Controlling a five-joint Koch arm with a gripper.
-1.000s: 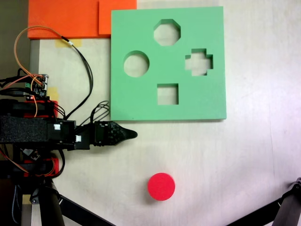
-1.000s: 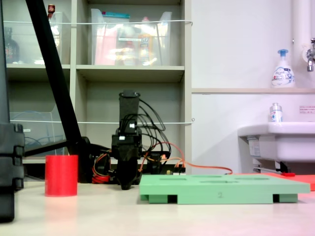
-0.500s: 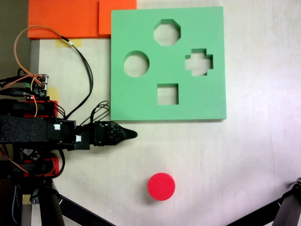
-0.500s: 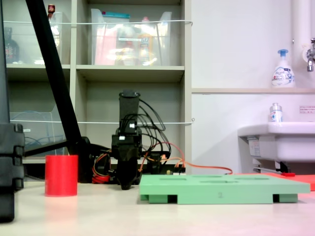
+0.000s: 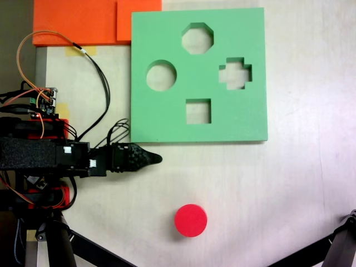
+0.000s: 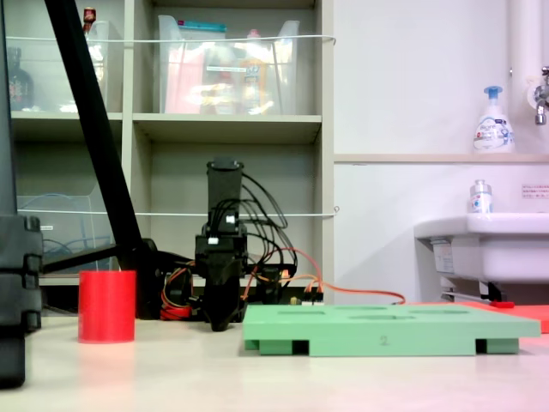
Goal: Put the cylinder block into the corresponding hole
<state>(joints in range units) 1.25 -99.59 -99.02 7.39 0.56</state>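
The red cylinder block (image 5: 191, 220) stands upright on the pale table, near the bottom of the top-down fixed view, and at the left (image 6: 107, 306) of the side fixed view. The green foam board (image 5: 167, 119) lies above it; its circular hole (image 5: 161, 75) is at the board's left. My black gripper (image 5: 156, 158) points right, just below the board's lower left corner, with its jaws part open and nothing held. It sits low over the table (image 6: 221, 323) in the side view, apart from the block.
Orange foam sheets (image 5: 78, 21) lie at the top left. Octagonal (image 5: 197, 38), cross (image 5: 235, 73) and square (image 5: 198, 111) cut-outs share the board. Wires (image 5: 97, 72) loop near the arm base. Black tripod legs (image 5: 328, 250) cross the lower corners. Shelves and a sink (image 6: 480, 245) stand behind.
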